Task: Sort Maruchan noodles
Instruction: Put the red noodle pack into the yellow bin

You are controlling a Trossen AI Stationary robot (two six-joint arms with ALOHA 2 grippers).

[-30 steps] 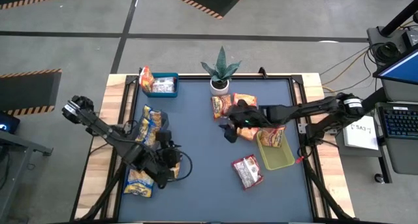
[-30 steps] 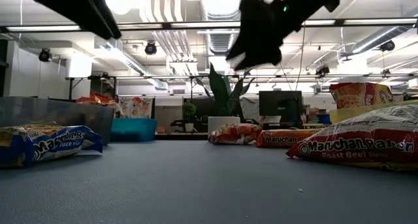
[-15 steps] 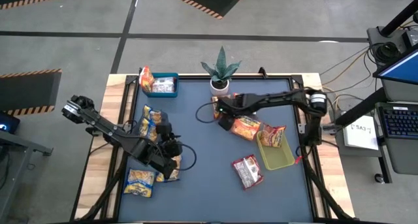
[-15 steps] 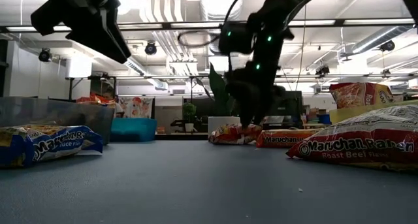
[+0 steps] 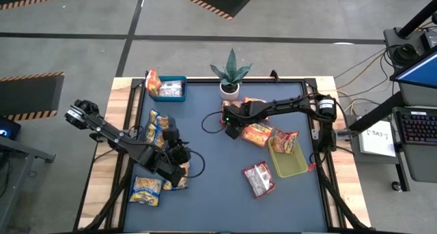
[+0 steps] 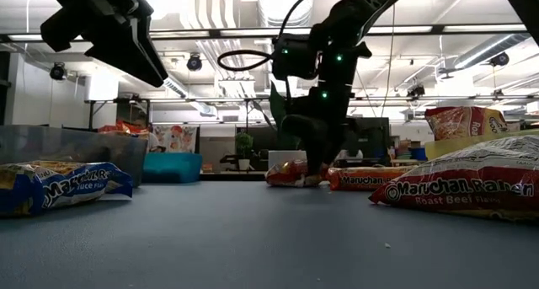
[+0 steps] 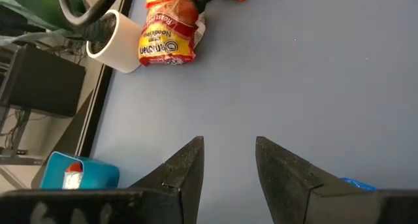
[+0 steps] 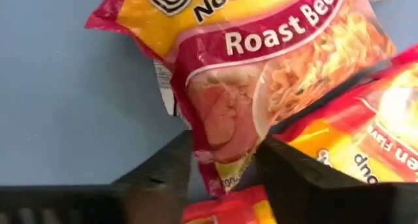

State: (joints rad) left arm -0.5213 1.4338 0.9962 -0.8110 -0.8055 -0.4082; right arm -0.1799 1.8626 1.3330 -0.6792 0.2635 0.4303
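While left arm (image 5: 147,155) hovers, right gripper (image 8: 222,160) pinching roast beef packet (image 8: 261,87)

Orange-red noodle packet (image 8: 261,87), blue table (image 5: 212,186).

Your left arm (image 5: 130,147): matte black segmented links, bulky black joint housings, thin black cable looping beside the wrist. Your right arm (image 5: 290,106): same black links, a silver-ringed joint, small green indicator lights, black cable arcing off the wrist.
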